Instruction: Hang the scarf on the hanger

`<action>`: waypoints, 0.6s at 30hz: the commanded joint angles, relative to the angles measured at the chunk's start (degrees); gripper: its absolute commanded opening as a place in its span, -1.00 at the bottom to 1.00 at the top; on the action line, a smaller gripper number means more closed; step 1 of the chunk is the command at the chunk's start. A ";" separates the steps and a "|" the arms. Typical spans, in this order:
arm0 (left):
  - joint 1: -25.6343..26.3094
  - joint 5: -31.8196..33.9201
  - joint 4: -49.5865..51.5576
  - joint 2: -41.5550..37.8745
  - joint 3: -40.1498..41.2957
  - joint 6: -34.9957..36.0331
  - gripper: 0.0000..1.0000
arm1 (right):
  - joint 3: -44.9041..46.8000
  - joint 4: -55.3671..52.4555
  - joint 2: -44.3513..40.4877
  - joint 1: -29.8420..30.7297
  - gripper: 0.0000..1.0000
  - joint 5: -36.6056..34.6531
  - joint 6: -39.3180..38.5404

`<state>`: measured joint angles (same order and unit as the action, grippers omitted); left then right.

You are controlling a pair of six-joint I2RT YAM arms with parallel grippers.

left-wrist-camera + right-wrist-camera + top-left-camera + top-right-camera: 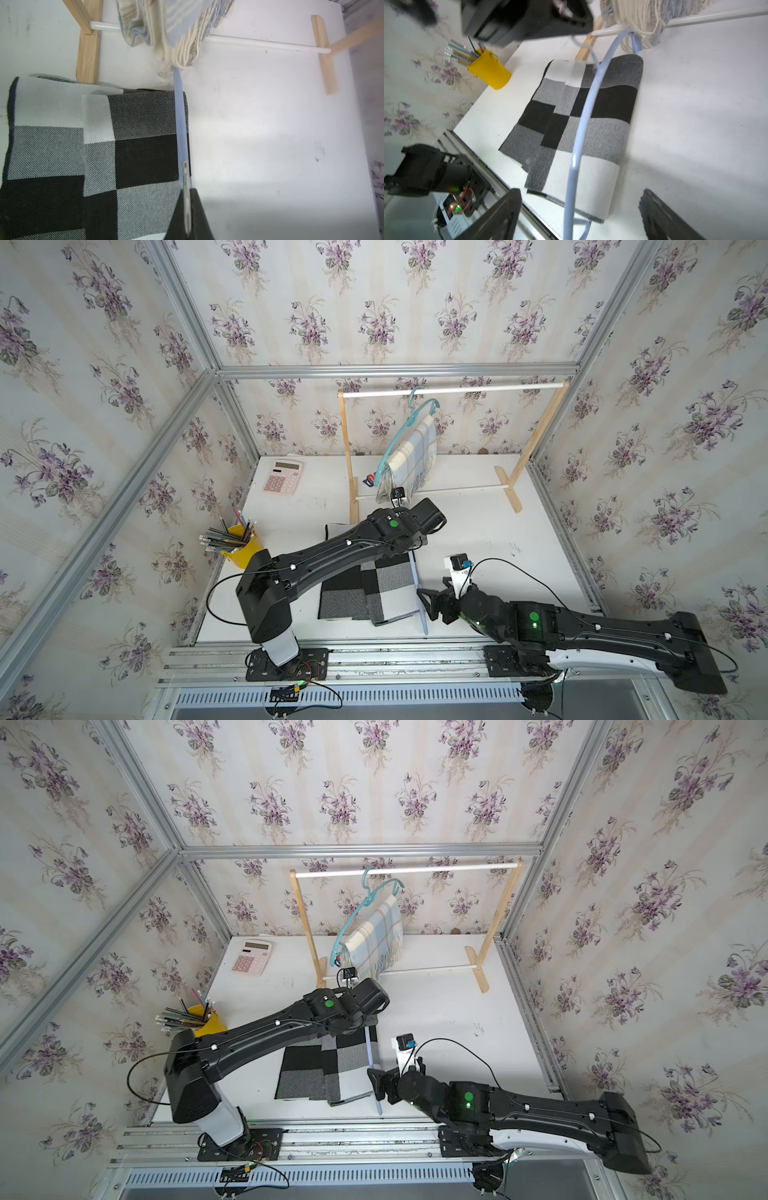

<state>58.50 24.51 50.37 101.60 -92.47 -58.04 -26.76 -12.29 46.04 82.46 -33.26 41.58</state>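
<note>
Found the black, grey and white checked knit scarf [365, 589] lying folded and flat on the white tabletop [498, 531], near its front edge and reaching right up to the left foot of the wooden clothes rack [457, 390] at the back. Noted the pale blue plastic hanger [584, 116] standing on edge along the scarf's fold nearest the right arm, arched above the cloth in the right wrist view. Observed the left pincer [186, 199] clamped shut on the hanger's thin metal hook, apparently holding the frame up. Could not sight the hanger's lower bar; judged it likely tucked inside the scarf's rolled edge, given blue ends emerging at both ends of that fold, but could not confirm. Recorded the right pincer [428, 603] spread wide and gripping nothing, poised beside the near end of the hanger. Saw a teal hanger [399, 435] bearing a cream and pale blue fringed scarf [415, 452], already hooked on the rack's top rail. Assessed the task as partly done: hanger secured and set against the scarf, perhaps threaded. Judged as outstanding: lifting the hanger clear, verifying an even drape over the bar, and probably hooking it onto the rail.
</note>
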 commanded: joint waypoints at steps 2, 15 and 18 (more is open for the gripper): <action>0.62 5.53 11.03 5.60 -7.96 -5.04 -1.00 | 0.58 5.58 5.80 2.83 0.84 -13.51 -3.89; 1.18 7.33 20.12 13.65 -18.64 -9.34 -1.00 | -1.05 27.14 25.82 -9.12 0.60 -8.97 -15.95; 1.17 7.72 19.95 13.85 -18.71 -9.49 -1.00 | -1.53 29.90 28.64 -10.12 0.49 -8.17 -17.13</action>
<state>59.70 30.59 68.18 115.13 -110.85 -66.52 -27.73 11.90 72.97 72.93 -42.74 26.87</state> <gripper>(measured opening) 0.062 0.761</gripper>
